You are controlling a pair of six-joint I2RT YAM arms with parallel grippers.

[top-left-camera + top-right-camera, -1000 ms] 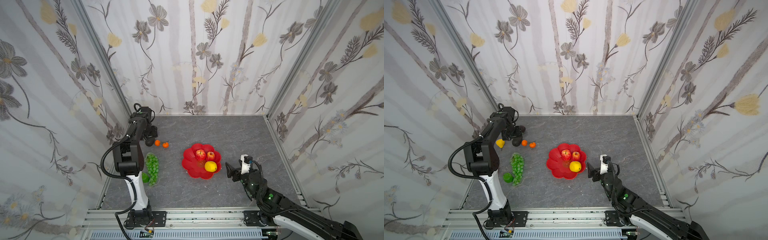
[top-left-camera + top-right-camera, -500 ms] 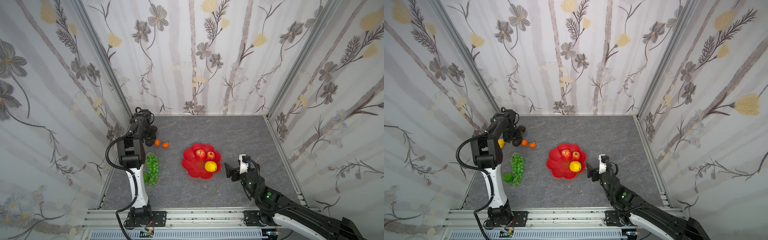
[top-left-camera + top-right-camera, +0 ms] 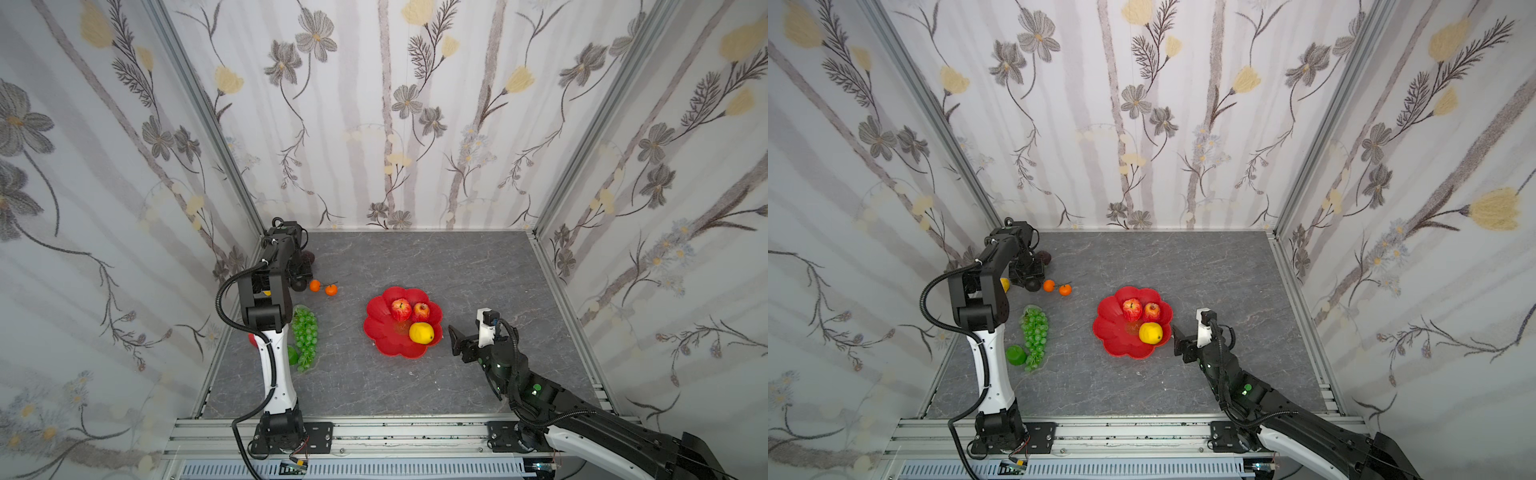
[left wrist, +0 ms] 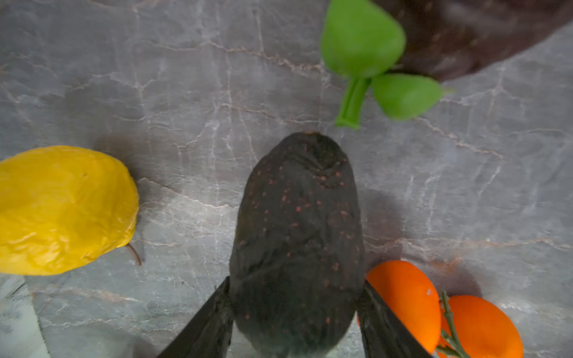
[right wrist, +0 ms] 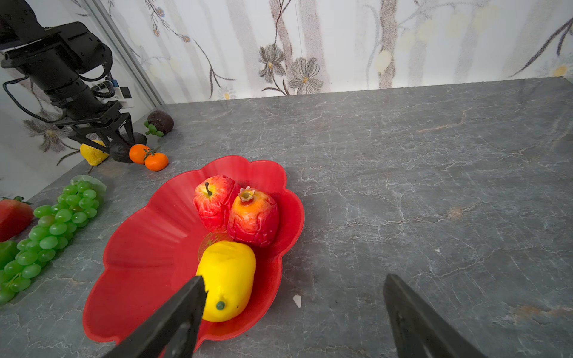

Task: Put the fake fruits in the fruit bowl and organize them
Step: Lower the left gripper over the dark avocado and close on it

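I am observing the left hand [image 4: 294, 280] closing on the dark speckled plastic avocado [image 4: 297, 217]. Both black fingers [image 4: 210, 322] are standing at its flanks, not yet gripping it, and the fruit is lying on the grey marbled surface [image 4: 192, 93], near the far left corner in both top views. Two glossy orange plastic tangerines [image 4: 403, 297] are sitting just beside that hand, touching each other. A crinkled yellow plastic pear [image 4: 62, 210] is lying on the opposite side of the avocado, apart from it. A dark round fruit with green leaves [image 4: 465, 34] is resting beyond the avocado's tip. The right hand [image 5: 294, 279] is standing wide open and holding nothing, hovering just beside the near right rim of the glossy red flower-shaped plastic fruit bowl [image 3: 382, 345]. The bowl is sitting at the middle of the surface. It is carrying a red plastic apple [image 3: 400, 309], a second red fruit with a crowned top [image 3: 421, 311] touching the apple, and a yellow plastic lemon [image 3: 421, 333]. The long green plastic grape bunch [image 3: 305, 332] is lying outside the bowl on the left, well apart from it. A small green fruit [image 3: 1016, 355] is lying against the bunch's near end; I cannot tell its kind.
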